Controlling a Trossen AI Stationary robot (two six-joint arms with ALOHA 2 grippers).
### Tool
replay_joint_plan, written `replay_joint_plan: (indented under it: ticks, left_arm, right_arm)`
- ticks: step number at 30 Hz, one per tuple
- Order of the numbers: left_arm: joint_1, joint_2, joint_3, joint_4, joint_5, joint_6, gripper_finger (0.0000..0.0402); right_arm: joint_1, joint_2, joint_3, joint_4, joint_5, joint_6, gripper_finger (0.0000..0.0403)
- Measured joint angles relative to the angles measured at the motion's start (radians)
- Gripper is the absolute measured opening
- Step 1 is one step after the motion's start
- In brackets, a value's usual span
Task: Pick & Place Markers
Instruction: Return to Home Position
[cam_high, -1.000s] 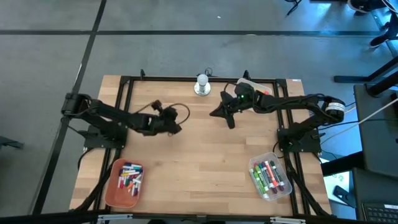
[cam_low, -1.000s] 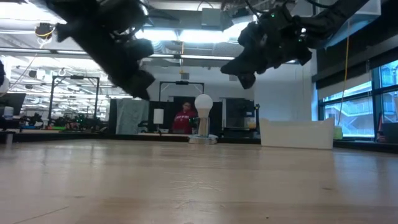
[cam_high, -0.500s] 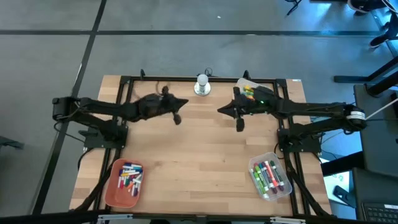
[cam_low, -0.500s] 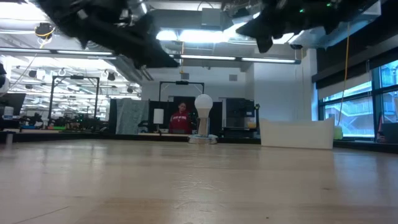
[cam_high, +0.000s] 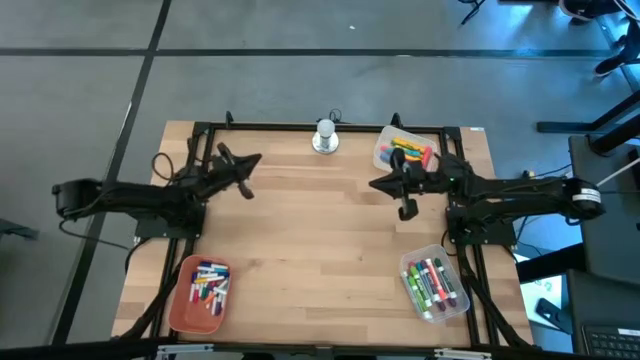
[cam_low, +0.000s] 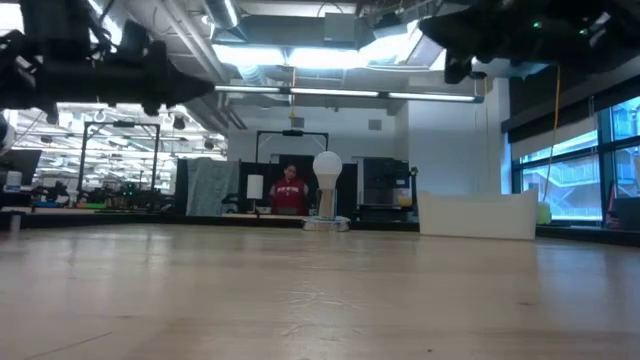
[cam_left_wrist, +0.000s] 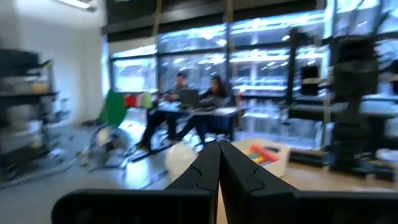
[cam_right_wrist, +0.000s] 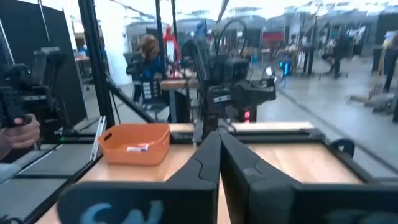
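High view: L gripper (cam_high: 252, 161), R gripper (cam_high: 376, 184) closed, empty.

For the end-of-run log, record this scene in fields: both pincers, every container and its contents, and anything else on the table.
Left pincer: shut, empty, held above the table's far left part
Right pincer: shut, empty, held above the table's right side
Orange oval bin: near left corner, holds white-barrelled markers
Near clear plastic tub: near right corner, holds thick coloured markers
Far clear plastic tub: far right, holds more bright markers
White light bulb on silver round base: far edge, centre
Light wooden table: no loose markers seen
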Motion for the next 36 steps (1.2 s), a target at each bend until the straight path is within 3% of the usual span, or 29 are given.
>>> replay_joint_plan:
  ticks: [3, 10, 14, 27, 36]
  left_arm:
    - [0.007, -0.082, 0.006, -0.066, 0.056, 0.001, 0.0003]
    - [0.007, -0.262, 0.006, -0.340, 0.003, 0.001, 0.0003]
    - [0.006, -0.320, 0.006, -0.434, 0.002, -0.014, 0.0002]
    - [-0.016, -0.470, 0.006, -0.477, 0.165, -0.072, 0.0003]
    - [-0.060, -0.628, 0.006, -0.638, 0.160, 0.001, 0.0004]
  right_arm:
    - [0.000, -0.055, -0.023, -0.008, 0.014, -0.025, 0.0010]
    - [0.000, -0.205, -0.126, -0.010, 0.015, -0.044, 0.0010]
    - [0.000, -0.281, -0.185, -0.011, 0.066, -0.025, 0.0010]
    - [0.000, -0.444, -0.316, -0.137, 0.127, -0.016, 0.0010]
    - [0.000, -0.523, -0.376, -0.170, 0.091, 0.083, 0.0010]
